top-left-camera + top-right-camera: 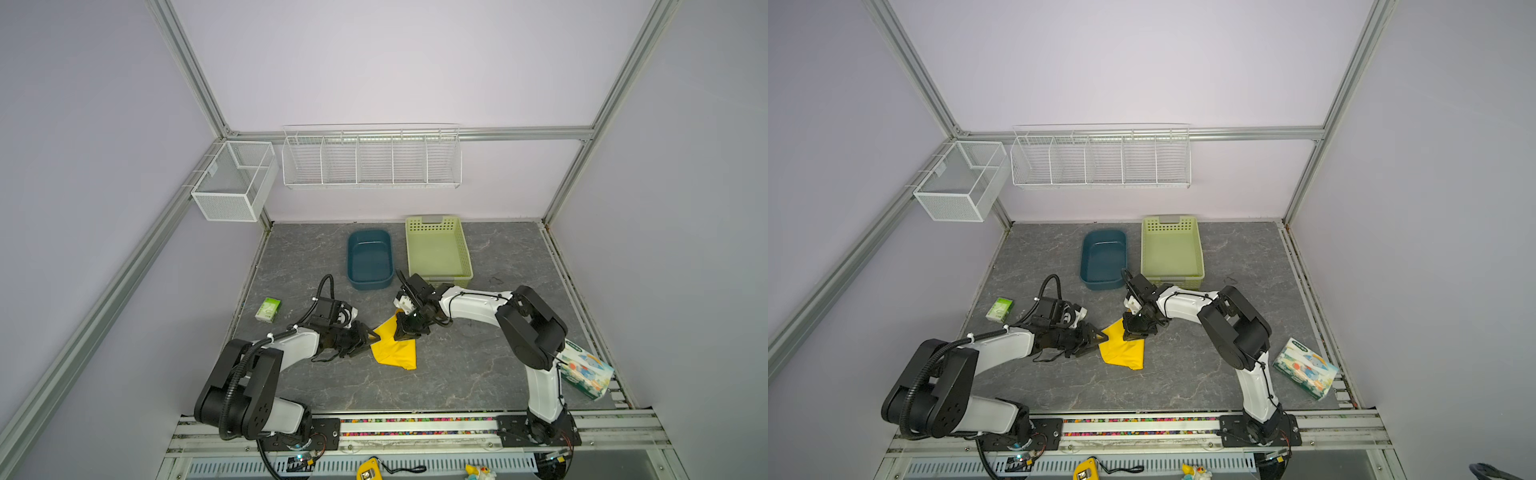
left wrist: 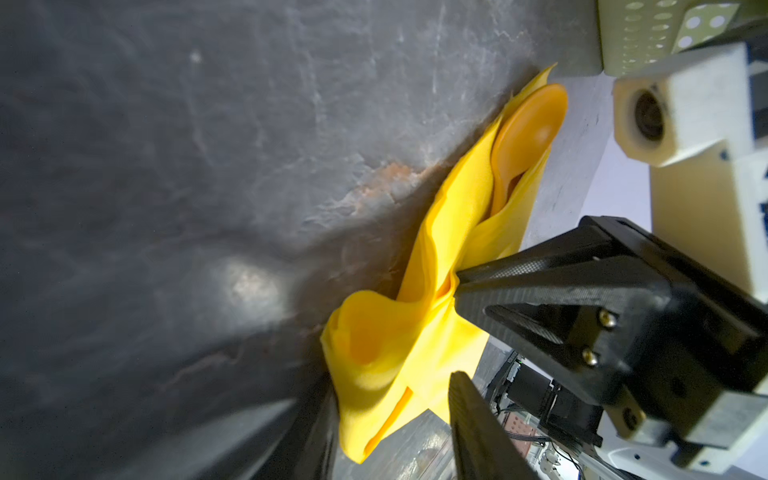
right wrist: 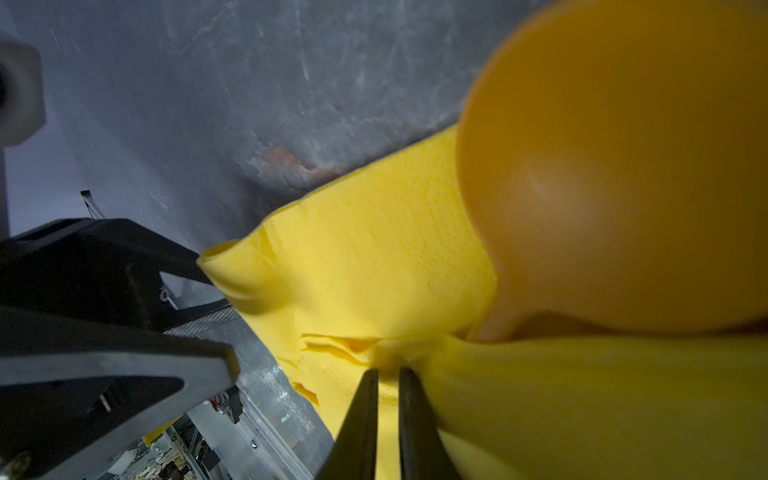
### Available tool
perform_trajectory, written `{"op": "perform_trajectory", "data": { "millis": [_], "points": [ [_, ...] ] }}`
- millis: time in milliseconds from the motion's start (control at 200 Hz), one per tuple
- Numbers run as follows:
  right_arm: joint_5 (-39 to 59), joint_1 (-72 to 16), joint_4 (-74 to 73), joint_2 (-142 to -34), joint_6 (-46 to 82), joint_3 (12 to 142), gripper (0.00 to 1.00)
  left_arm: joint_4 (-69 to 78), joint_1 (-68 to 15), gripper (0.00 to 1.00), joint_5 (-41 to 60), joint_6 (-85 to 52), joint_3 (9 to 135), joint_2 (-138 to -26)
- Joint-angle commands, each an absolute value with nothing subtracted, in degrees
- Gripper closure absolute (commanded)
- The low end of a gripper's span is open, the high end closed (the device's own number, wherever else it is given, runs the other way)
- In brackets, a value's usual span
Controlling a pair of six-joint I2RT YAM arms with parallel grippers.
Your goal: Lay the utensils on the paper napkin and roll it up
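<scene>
The paper napkin (image 1: 395,351) (image 1: 1123,351) lies folded over at mid table, bright yellow. A round orange spoon bowl (image 2: 528,129) (image 3: 623,166) pokes out of its far end; the rest of the utensils is hidden inside the fold. My left gripper (image 1: 372,338) (image 2: 392,399) is open at the napkin's left corner, and that corner hangs loose between its spread fingers. From the far side my right gripper (image 1: 405,332) (image 3: 387,372) is shut on a pinch of the napkin's upper layer, close beside the spoon bowl.
A dark blue tub (image 1: 370,257) and a light green basket (image 1: 436,249) stand just behind the grippers. A small green-white packet (image 1: 268,309) lies at the left edge, a patterned tissue pack (image 1: 586,374) at the right edge. Wire racks (image 1: 370,160) hang on the back wall.
</scene>
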State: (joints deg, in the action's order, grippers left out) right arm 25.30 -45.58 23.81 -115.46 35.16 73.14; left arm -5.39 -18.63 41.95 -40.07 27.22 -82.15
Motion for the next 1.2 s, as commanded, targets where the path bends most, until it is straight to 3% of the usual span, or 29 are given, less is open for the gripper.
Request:
{"op": "perform_trajectory", "data": {
  "millis": [0, 240, 500, 825, 1020, 1195],
  "points": [
    [19.1, -45.3, 26.0, -116.0, 36.3, 69.8, 0.84, -4.8, -18.3, 0.56, 42.7, -40.2, 25.3, -82.3],
    [19.8, -45.3, 25.3, -116.2, 36.7, 69.3, 0.84, -0.8, -18.4, 0.54, 45.3, -43.1, 20.9, -77.2],
    [20.0, -45.3, 25.2, -116.2, 36.7, 70.0, 0.84, 2.7, -18.4, 0.54, 45.8, -43.6, 20.8, -80.0],
    [20.1, -45.3, 25.8, -116.0, 36.6, 70.2, 0.84, -9.5, -18.3, 0.56, 37.5, -35.8, 28.6, -77.2],
    [20.4, -45.3, 25.8, -116.2, 36.5, 70.3, 0.84, -9.0, -18.3, 0.78, 38.4, -35.7, 29.4, -78.2],
    [20.4, -45.3, 25.8, -116.2, 36.6, 70.3, 0.84, -11.5, -18.3, 0.76, 36.2, -33.8, 30.8, -78.2]
  ]
}}
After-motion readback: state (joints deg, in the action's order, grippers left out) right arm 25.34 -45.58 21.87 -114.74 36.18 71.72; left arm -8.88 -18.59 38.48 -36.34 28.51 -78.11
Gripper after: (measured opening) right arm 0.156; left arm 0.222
